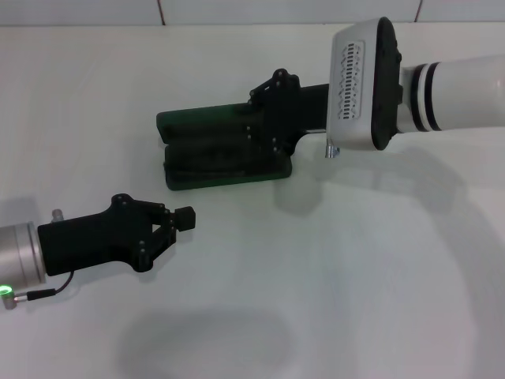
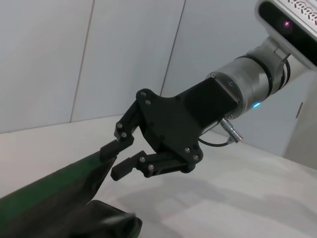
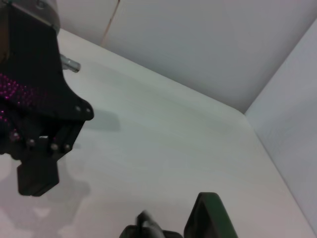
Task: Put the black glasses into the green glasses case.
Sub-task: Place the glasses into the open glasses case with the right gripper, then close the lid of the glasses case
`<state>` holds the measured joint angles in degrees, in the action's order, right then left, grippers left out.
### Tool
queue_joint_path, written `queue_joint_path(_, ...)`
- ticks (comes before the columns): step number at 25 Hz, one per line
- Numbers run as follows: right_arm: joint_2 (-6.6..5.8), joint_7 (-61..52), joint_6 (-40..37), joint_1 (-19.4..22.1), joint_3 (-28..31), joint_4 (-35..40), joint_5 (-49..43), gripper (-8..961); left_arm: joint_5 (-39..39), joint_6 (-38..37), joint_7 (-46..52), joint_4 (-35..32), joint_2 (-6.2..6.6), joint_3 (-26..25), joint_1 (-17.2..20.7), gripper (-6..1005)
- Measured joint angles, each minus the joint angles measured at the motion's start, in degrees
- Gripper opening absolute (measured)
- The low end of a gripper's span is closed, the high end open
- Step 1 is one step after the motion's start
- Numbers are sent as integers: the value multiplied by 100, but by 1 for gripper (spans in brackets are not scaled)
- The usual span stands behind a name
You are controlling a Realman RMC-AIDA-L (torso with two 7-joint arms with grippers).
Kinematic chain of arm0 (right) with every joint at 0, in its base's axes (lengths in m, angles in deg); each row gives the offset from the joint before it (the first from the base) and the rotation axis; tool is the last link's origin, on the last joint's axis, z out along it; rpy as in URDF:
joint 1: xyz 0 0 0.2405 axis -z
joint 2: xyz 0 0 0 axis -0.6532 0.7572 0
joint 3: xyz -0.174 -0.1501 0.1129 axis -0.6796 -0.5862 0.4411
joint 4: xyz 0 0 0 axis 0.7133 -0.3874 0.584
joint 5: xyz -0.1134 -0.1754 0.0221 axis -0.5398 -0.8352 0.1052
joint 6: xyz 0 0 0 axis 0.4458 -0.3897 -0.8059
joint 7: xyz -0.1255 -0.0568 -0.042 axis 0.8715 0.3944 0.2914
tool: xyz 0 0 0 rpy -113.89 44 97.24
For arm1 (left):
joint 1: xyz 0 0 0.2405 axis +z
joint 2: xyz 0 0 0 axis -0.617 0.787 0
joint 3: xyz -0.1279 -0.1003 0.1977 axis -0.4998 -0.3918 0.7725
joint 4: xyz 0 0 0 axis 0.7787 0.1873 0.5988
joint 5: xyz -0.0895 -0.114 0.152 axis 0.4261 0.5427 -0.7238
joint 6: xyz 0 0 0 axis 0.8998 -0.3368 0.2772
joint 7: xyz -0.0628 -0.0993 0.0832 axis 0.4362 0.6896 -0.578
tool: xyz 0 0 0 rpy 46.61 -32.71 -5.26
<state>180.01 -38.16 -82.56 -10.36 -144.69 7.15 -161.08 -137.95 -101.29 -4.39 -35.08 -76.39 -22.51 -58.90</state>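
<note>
The green glasses case (image 1: 225,150) is lying open on the white desk (image 1: 355,268) in the upper middle of the head view, long axis running left to right. The right gripper (image 1: 256,118) is hanging over its right end, jaws narrowly parted (glasses not discernible). The left gripper (image 1: 185,219), jaws shut, is sitting lower left.
</note>
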Motion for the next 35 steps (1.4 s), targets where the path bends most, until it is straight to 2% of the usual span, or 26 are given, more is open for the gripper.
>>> queue_joint_path(6,0,0,-13,89,-16,72,184,162,0,0,-2,1,-16,4,5,0)
queue_joint_path(12,-21,0,-174,658,126,550,602,179,10,46,-3,23,-59,-32,-5,0)
queue_joint_path(15,-42,-1,-916,1269,817,684,677,180,48,168,0,27,-114,-50,-128,-1)
queue_joint_path(19,-104,-215,-2085,1854,1689,470,647,187,51,539,46,56,-163,-55,-333,-1)
queue_joint_path(23,-291,-307,-3071,2349,2238,-5,629,217,66,1069,30,68,-196,-126,-512,-1)
queue_joint_path(27,-485,-178,-3694,2700,2358,-439,624,354,80,1420,29,69,-198,-132,-630,-1)
queue_joint_path(29,-533,-94,-3881,2766,2358,-634,590,423,81,1663,48,53,-179,-135,-677,-1)
queue_joint_path(35,-546,156,-4162,2951,2366,-852,336,595,60,2257,58,60,-151,-137,-785,0)
